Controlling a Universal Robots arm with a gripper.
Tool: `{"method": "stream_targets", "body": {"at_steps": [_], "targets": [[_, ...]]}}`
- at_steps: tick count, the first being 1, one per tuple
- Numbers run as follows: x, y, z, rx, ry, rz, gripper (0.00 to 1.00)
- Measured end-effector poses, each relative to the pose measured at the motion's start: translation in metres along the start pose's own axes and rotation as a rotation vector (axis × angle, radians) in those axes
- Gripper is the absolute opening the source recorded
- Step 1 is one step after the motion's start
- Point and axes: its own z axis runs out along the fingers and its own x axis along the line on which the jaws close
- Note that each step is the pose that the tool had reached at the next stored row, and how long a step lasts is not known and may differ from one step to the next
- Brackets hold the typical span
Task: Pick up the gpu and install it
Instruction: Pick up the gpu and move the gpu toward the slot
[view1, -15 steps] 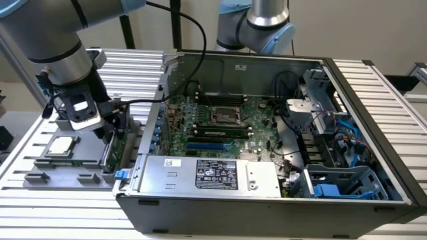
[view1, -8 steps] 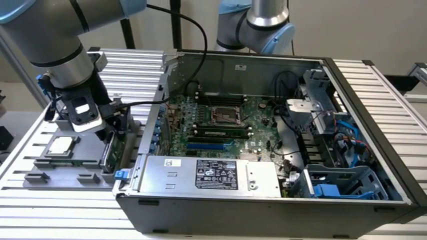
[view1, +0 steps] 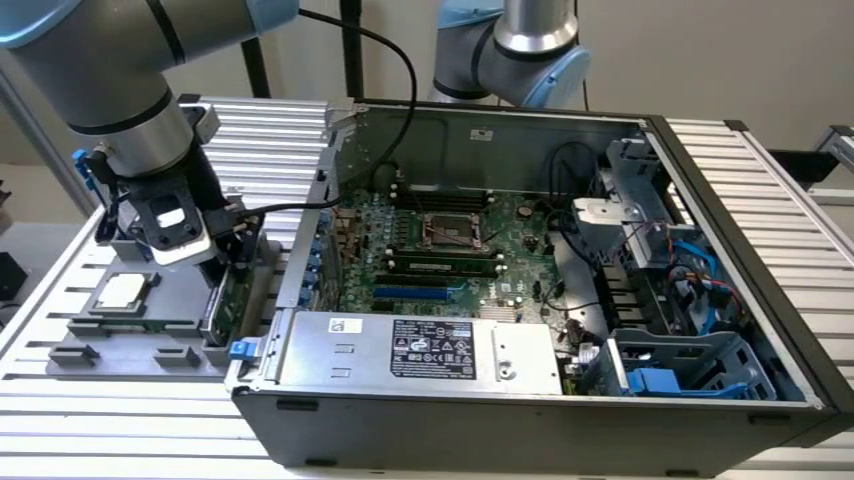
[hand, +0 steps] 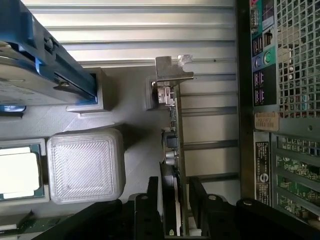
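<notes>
A ribbed aluminium worktop (view1: 781, 190) carries an open computer case (view1: 534, 425), with a grey parts holder (view1: 80, 355) at the exterior view's left. The gpu (view1: 227, 300) (hand: 175, 142) stands on edge in that holder, just beside the case wall, its silver bracket (hand: 172, 75) at the far end. The hand (view1: 214, 268) (hand: 175, 215) is down over the card, with it between both open fingers (hand: 152, 200). A processor chip (view1: 120, 292) lies nearby in the holder

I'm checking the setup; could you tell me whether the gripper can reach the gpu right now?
Probably yes: the gripper sits right over the upper edge of the gpu, with nothing in between.
</notes>
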Motion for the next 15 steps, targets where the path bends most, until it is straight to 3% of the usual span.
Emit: {"method": "stream_targets", "body": {"at_steps": [14,15], "targets": [[0.0030,0.0005,-0.0003,0.0001,-0.0014,0.001,1.00],[0.0030,0.0006,-0.0003,0.0001,-0.0014,0.001,0.00]]}}
